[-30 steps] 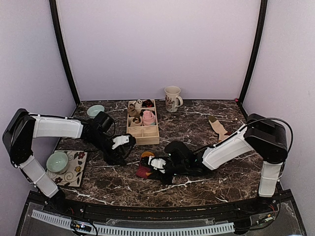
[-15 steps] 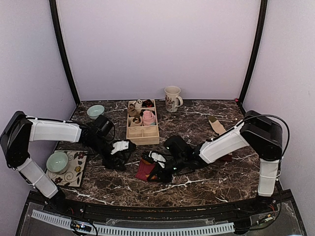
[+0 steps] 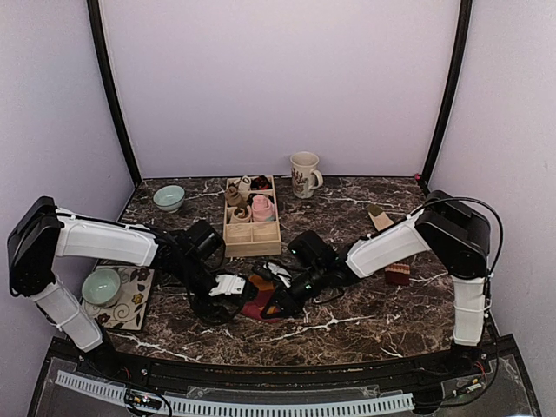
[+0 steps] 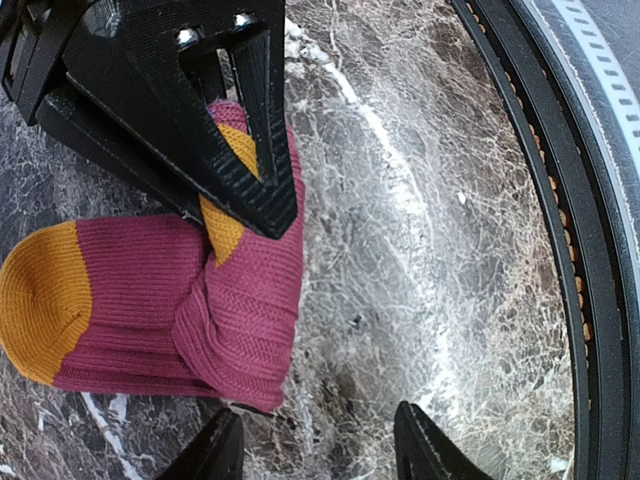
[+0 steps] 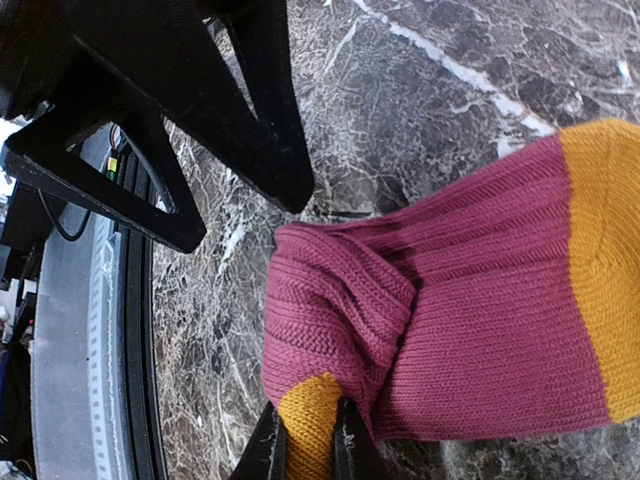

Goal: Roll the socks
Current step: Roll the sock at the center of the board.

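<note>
The maroon sock, with its orange toe and heel patch, lies bunched on the marble table at the front centre, between the two grippers.

The right gripper reaches in low from the right. Its fingers are pinched almost together on the orange patch at the sock's folded edge. In the left wrist view the same black fingers come down from the top onto that fold.

The left gripper sits at the sock's left side. Its fingers are parted about halfway, with only bare marble between them and nothing held. One fingertip is just beside the sock's folded edge; whether it touches cannot be told.

Toward the front there is a strip of bare marble between the sock and the black rail along the table's near edge.

- **Behind:** a wooden tray with compartments stands apart from the sock.
- **Left edge:** a floral mat carries a green bowl, close beside the left arm.
- **Right:** a flat piece of dark red sock sits just beside the right forearm, and a beige sock lies further back.
- **Back wall:** a mug and a teal bowl stand well away from both grippers.
</note>
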Robot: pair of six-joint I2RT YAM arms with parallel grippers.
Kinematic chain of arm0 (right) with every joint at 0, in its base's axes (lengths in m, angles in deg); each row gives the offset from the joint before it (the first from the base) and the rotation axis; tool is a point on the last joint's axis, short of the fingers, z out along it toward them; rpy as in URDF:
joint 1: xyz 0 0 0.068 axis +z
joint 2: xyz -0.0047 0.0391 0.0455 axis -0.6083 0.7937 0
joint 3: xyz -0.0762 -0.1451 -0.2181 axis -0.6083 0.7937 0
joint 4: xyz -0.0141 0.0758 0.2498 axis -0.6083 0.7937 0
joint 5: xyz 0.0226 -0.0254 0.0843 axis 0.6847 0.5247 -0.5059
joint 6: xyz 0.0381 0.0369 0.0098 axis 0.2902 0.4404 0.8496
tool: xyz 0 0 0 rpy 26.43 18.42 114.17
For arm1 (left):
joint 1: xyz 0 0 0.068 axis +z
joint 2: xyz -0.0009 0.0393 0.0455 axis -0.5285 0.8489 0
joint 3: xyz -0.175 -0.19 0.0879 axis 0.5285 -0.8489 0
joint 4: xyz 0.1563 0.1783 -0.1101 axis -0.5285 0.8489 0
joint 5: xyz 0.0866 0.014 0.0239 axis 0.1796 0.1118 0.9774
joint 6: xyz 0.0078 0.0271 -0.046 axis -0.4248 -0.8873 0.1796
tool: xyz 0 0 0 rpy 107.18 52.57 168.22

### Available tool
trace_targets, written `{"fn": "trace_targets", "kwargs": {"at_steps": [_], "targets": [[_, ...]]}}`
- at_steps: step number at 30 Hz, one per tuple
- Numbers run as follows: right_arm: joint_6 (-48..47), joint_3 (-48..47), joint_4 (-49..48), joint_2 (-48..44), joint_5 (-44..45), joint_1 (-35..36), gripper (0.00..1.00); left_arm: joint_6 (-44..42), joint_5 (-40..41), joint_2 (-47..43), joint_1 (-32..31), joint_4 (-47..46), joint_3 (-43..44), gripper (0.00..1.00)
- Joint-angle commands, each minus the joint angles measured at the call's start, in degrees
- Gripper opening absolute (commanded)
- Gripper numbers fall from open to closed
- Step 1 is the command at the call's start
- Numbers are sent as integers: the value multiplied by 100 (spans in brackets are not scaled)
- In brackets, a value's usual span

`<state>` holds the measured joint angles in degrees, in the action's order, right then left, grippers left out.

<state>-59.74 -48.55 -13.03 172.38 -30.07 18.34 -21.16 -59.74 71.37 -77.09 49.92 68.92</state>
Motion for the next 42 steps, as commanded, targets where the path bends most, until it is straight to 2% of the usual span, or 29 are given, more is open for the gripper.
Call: {"fn": "trace_targets", "kwargs": {"at_steps": [1,7,14,24,30,36,37,39,40,42], "targets": [[365,532,1868,584,423,18,0,-161,-5,-39,-73,-61,39,54],[549,675,1616,564,347,-32,0,-217,54,40,-238,-234,9,56],[657,723,1605,671,367,-96,0,-301,487,197,-543,-647,33,55],[795,358,1727,835,362,-121,0,-288,870,543,-670,-1186,63,40],[926,189,1556,946,353,-121,0,-319,887,760,-706,-1198,180,35],[1030,28,1453,1063,252,-123,0,-333,922,917,-719,-1218,182,35],[1029,35,1441,1047,284,-123,0,-340,908,921,-722,-1184,178,28],[1001,102,1379,957,393,-123,0,-315,888,955,-719,-1077,205,3],[998,154,1289,883,486,-128,5,-260,841,976,-719,-982,253,0],[986,395,1010,629,770,-127,23,-173,683,1020,-719,-756,331,0]]}}
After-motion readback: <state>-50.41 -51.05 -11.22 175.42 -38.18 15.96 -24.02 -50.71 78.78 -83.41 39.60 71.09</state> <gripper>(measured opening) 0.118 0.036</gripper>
